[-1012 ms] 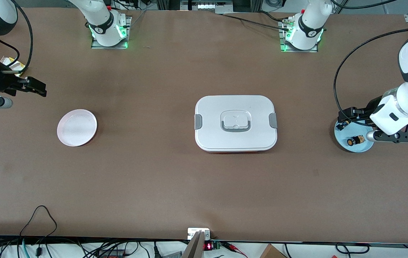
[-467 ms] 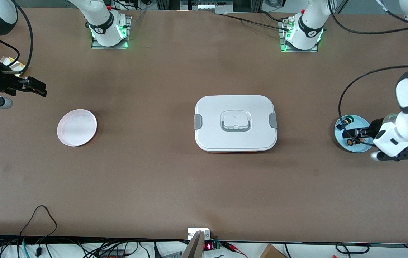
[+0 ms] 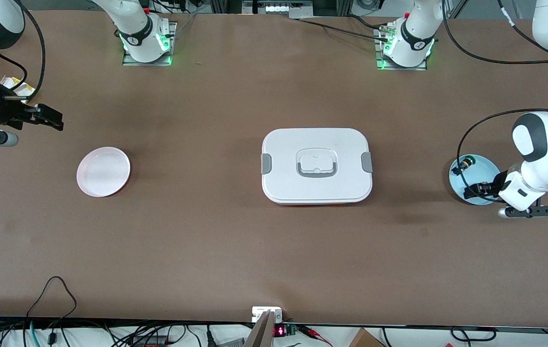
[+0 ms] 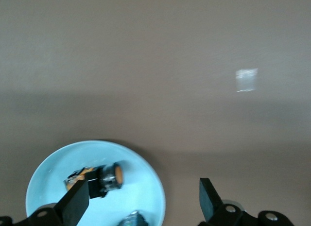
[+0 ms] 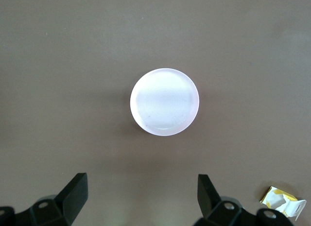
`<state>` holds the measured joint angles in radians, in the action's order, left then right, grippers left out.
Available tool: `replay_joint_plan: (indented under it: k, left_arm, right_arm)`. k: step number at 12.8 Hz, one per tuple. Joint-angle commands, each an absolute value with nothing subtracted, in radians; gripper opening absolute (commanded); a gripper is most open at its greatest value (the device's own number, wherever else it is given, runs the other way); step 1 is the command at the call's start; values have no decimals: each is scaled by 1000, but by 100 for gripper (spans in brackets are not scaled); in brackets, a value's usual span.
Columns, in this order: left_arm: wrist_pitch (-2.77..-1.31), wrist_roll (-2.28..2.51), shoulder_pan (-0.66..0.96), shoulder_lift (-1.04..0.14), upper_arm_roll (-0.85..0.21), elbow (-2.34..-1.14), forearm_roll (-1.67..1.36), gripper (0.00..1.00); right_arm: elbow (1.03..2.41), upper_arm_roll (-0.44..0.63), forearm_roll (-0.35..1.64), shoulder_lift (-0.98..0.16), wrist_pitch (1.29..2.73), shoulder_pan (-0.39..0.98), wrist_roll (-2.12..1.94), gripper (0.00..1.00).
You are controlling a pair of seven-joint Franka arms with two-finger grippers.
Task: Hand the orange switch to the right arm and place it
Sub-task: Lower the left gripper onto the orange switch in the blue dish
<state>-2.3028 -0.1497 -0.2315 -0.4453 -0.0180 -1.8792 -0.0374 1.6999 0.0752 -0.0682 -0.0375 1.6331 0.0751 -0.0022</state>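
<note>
Now, sitting nearest the front camera at the left arm's end of the table: the left gripper (image 3: 477, 191), hovering low over the near rim of the light blue dish (image 3: 483, 168), fingers (image 4: 75, 205) spread wide and gripping nothing. Lying on its side in that dish, in the left wrist view: the orange switch (image 4: 104, 176), black body, orange cap showing, just beside one fingertip, contact impossible to tell. Resting farther from the camera in the same dish: the green-ringed switch (image 3: 466, 163), apart from the gripper. Occupying the table's middle: a white lidded container (image 3: 316, 165) with grey side clasps and a grey handle. Lying toward the right arm's end, about level with the container: a pale pink plate (image 3: 103, 171), bare. Waiting higher up, at that end's edge of the table: the right gripper (image 3: 48, 117), fingers (image 5: 73, 190) likewise wide apart and holding nothing. Lying close by it: a crumpled yellow-and-white wrapper (image 5: 282, 200).
</note>
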Motion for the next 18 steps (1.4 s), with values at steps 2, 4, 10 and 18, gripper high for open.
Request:
replay_joint_plan:
  k: [2,4,10,18]
  left_arm:
    - [-2376,-164,-276,-451,-26,-1954,-23,100]
    - [-2376,-166,-308,-483,-26,-1956,-21,100]
    - [-2465,-169,-336,-549,-32,-1964,-31,100]
    - [-2467,-184,-354,-554,-43,-1956,-34,100]
  right_arm:
    - [1683,75,-75,-46,1624,78,-12,100]
    - [1683,75,-75,-46,1626,78,-12,100]
    - [1684,75,-75,-48,1623,81,-12,100]
    - [1683,75,-77,-48,1628,83,-12,100]
